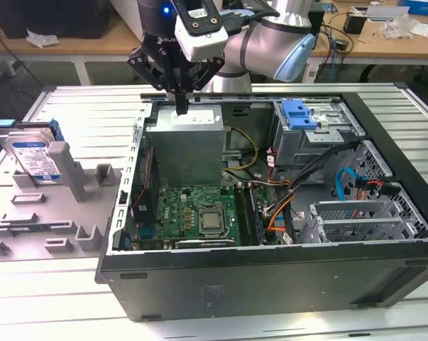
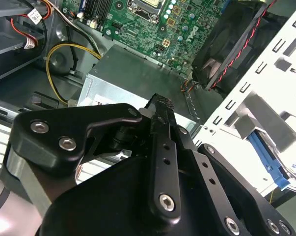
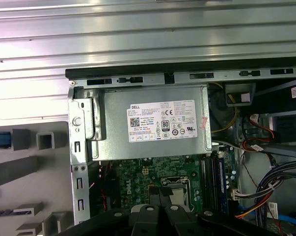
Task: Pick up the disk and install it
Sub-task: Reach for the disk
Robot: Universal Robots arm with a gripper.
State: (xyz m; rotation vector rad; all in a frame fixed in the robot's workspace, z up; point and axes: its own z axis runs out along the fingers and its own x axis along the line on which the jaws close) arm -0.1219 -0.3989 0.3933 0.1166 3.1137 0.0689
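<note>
Arm: one silver-jointed robot arm [image 1: 270, 35], reaching over the far edge of the bench [image 1: 79, 106] from behind.
Claw: one black claw [image 1: 180, 106]. Its two fingers [image 3: 155, 196] are pressed together with no gap and nothing between them. It points down over the grey metal box; whether the tip touches it cannot be told.
Disk: one disk [image 1: 30, 156], silver with a blue-and-white label in a blue carrier. It stands on edge near the bench's edge on the exterior view's left, well apart from the claw and outside the case.
Holder plate: one flat grey plate [image 1: 29, 213] with several raised blocks, lying along that same bench edge. The disk is set in it, just beside one tall grey post [image 1: 63, 167].
Computer case: one black tower [image 1: 270, 277], lying on its side with the side panel off. It fills the bench from the middle to the exterior view's right edge.
Grey metal box: one [image 1: 185, 153], in the case's far corner nearest the holder plate. It carries one white sticker [image 3: 162, 121].
Blue bracket: one bright-blue plastic piece [image 1: 299, 114], on the drive cage at the case's far side toward the exterior view's right.
Motherboard: one green board [image 1: 192, 209] on the case floor, with one square processor socket [image 1: 212, 220].
Fan: one black fan [image 2: 226, 44], beside the motherboard in the second wrist view.
Blue cable: one [image 1: 341, 181], curving near the case's end at the exterior view's right.
</note>
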